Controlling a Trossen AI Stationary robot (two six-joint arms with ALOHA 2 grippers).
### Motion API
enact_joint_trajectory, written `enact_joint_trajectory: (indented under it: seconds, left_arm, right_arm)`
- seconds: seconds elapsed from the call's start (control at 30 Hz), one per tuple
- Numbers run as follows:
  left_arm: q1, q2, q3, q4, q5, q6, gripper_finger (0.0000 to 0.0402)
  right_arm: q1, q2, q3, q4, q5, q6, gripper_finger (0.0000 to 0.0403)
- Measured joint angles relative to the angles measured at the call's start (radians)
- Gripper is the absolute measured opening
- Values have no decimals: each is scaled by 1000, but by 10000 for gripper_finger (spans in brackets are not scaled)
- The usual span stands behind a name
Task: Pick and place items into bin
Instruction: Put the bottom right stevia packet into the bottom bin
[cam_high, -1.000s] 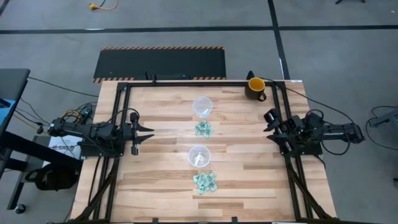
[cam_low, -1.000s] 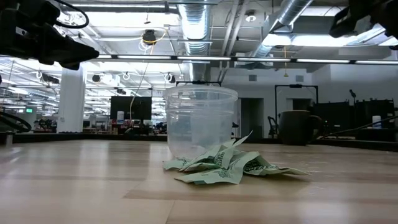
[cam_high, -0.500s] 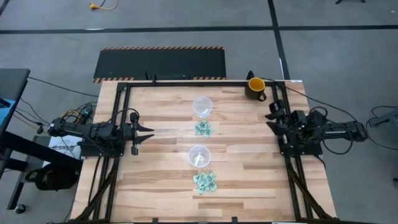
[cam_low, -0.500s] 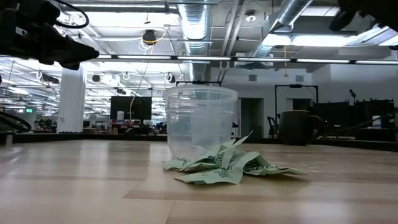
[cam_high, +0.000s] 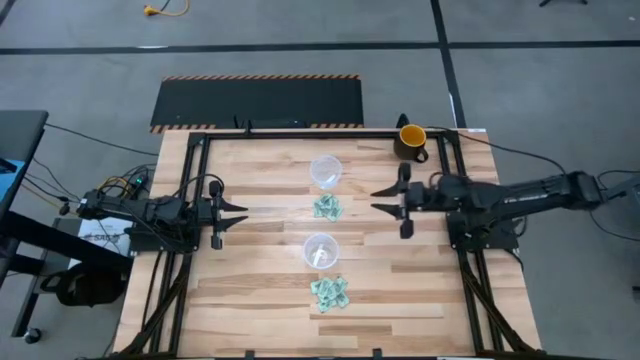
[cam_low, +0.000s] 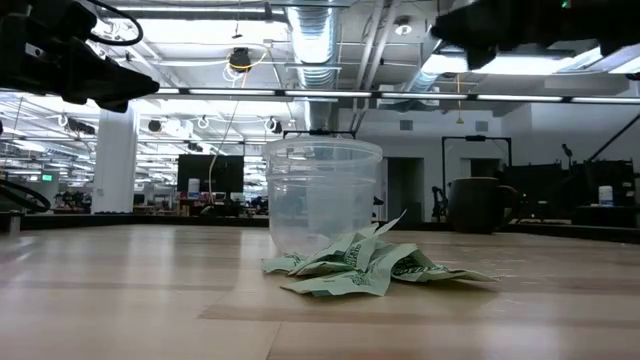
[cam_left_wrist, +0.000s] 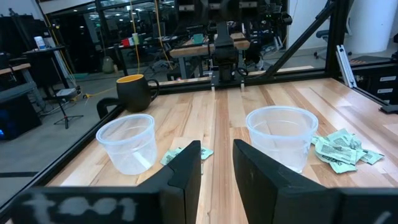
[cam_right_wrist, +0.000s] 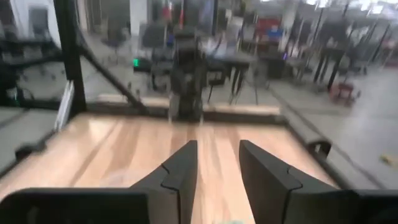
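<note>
Workcell at the start of a reach. Over the last second the right gripper has left its parked place at the right edge of the table and extended toward the centre, and it now hangs above bare wood beside the far pile of items; the left gripper has not moved from the table's left edge. This suggests that the right arm has begun its approach for a pick, with no item yet lifted. The right jaws stand well apart, as the splayed fingers in the high view and the gap seen in the right wrist view confirm, and they hold and touch nothing. The left jaws are likewise parted and empty; the left wrist view looks between them at bare wood, with a cup to either side. There are 2 piles of pale green items: the far pile lies just beside the far clear cup, and the near pile lies just beside the near clear cup. Both cups appear empty of green pieces. A yellow-and-dark mug stands at the table's far edge, apart from the work.
</note>
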Motion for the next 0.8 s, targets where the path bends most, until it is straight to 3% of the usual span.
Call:
enact_joint_trajectory:
  seconds: [0.27,0.8]
  left_arm:
    - [0,0,0,0,0,0,84]
    - [0,0,0,0,0,0,84]
  right_arm:
    - [0,146,1,2,36,80,113]
    - [0,377,1,39,96,69,113]
